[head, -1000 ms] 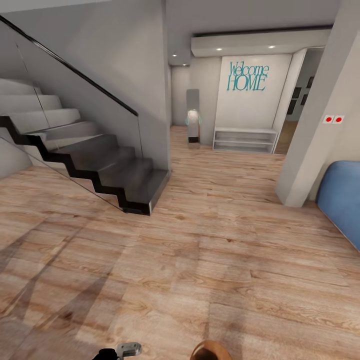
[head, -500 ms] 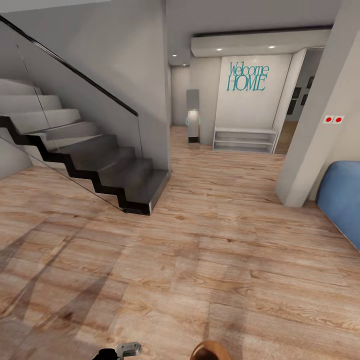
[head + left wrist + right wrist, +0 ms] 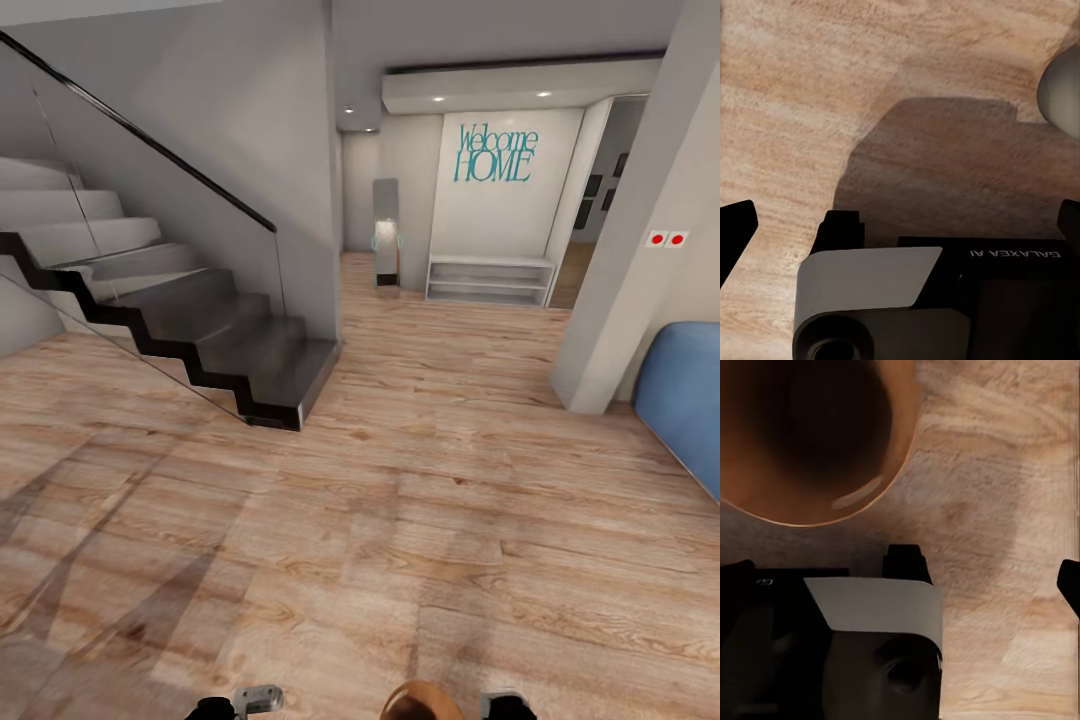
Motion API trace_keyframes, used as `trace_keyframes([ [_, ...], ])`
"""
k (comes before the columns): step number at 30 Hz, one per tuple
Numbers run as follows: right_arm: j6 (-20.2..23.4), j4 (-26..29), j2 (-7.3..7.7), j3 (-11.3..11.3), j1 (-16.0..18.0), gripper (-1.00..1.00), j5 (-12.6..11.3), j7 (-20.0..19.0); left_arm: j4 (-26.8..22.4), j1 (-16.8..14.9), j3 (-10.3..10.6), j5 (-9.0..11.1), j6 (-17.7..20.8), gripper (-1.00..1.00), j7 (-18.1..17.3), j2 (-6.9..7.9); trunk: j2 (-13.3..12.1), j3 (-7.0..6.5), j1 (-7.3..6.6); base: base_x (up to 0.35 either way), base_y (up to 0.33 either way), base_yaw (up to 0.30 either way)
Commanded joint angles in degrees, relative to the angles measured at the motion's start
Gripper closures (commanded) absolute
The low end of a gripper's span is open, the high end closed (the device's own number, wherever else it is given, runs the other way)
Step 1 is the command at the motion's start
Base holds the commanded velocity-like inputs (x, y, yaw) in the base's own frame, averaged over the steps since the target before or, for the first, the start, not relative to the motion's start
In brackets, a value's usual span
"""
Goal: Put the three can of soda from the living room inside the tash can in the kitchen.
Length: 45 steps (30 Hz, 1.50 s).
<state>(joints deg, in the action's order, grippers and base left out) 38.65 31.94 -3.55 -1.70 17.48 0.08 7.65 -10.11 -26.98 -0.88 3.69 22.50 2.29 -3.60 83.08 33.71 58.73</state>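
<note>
None of the three soda cans can be seen, so no can is known to be binned and, by my reading, most of the task is left. The robot stands in a hallway, neither the living room nor the kitchen, on a wood floor. A staircase rises at 10 o'clock, a teal welcome sign hangs at 1 o'clock, and something blue and padded sits at 3 o'clock. The bin shows its brown rim at 6 o'clock in the head view, close against the robot. In the right wrist view its glossy brown inside is dark and looks empty, though I cannot tell for sure, nor whether it rests on the floor or on the robot. The right gripper hangs beside the bin with its fingers spread wide and nothing between them. The left gripper is likewise spread wide and empty over bare floor. Compared with half a second ago the hallway sits exactly as it did, so the camera has not moved. The one change is that a dark part of the right arm has come into the head view at 5 o'clock, while the left arm stays at 7 o'clock.
</note>
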Motion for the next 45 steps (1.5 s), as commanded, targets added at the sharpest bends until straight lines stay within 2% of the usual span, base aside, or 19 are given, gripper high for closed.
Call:
trace_keyframes([
  [1, 0.0, -0.3, 0.06, 0.0, 0.6, -1.0, 0.0, 0.1, 0.0, 0.0, 0.0, 0.0, 0.0, -1.0, 0.0, 0.0, 0.0, 0.0, 0.0, 0.0, 0.0, 0.0],
  [8, -0.6, -6.9, 0.46, 0.1, 6.7, -1.0, -0.1, 2.4, 0.0, 0.0, 0.0, 0.0, 0.0, -1.0, 0.0, 0.0, 0.0, 0.0, 0.0, 0.0, 0.0, 0.0],
  [11, -0.8, -8.4, 0.59, 0.2, 7.9, -1.0, -0.2, 2.7, 0.0, 0.0, 0.0, 0.0, 0.0, -1.0, 0.0, 0.0, 0.0, 0.0, 0.0, 0.0, 0.0, 0.0],
  [25, -3.5, -12.0, 0.65, 0.1, 8.7, -1.0, -0.2, 2.9, 0.0, 0.0, 0.0, 0.0, 0.0, -1.0, 0.0, 0.0, 0.0, 0.0, 0.0, 0.0, 0.0, 0.0],
  [40, -4.4, -13.2, -0.15, -0.1, 8.7, -1.0, -0.2, 2.9, 0.0, 0.0, 0.0, 0.0, -0.1, -1.0, 0.0, -0.02, 0.0, 0.0, 0.0, 0.0, 0.0, 0.0],
  [45, -4.6, -12.8, -0.93, -0.1, 8.9, -1.0, 0.0, 2.9, -0.1, 0.0, 0.0, 0.0, -0.1, -1.0, 0.0, 0.0, 0.0, 0.0, 0.0, 0.0, 0.0, 0.0],
])
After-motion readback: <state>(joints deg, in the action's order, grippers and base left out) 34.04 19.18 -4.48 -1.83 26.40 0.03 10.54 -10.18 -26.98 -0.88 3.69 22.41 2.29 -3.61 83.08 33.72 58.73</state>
